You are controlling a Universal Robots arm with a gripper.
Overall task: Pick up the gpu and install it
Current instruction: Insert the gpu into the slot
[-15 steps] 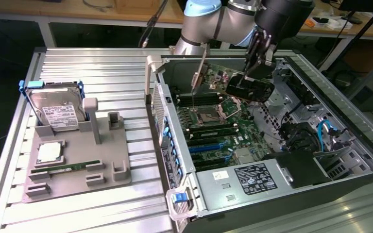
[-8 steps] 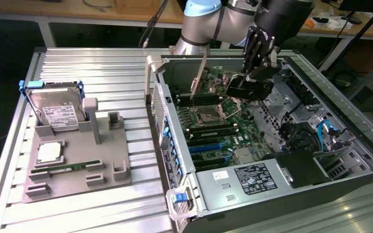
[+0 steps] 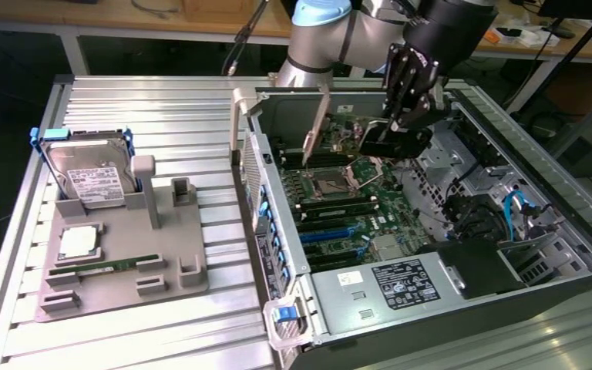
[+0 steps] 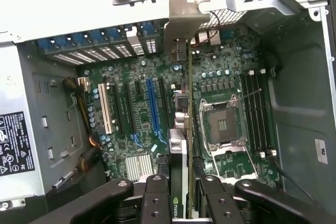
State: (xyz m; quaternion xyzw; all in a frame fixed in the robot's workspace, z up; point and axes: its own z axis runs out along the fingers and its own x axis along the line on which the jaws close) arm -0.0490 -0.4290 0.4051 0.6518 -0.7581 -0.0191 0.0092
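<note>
My tool (image 4: 184, 199) pinches the gpu (image 4: 179, 145), which hangs on edge over the motherboard (image 4: 131, 98). As I judge it, the card sits nearer the socket (image 4: 220, 124) than the blue slot (image 4: 152, 108). Pressing down here could gouge the board.

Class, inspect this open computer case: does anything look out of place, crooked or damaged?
Nothing looks damaged or spilled. One thing sits oddly: the gpu, clamped on edge in the gripper above the motherboard, seems to hang beside the CPU socket rather than over the blue slot.
</note>
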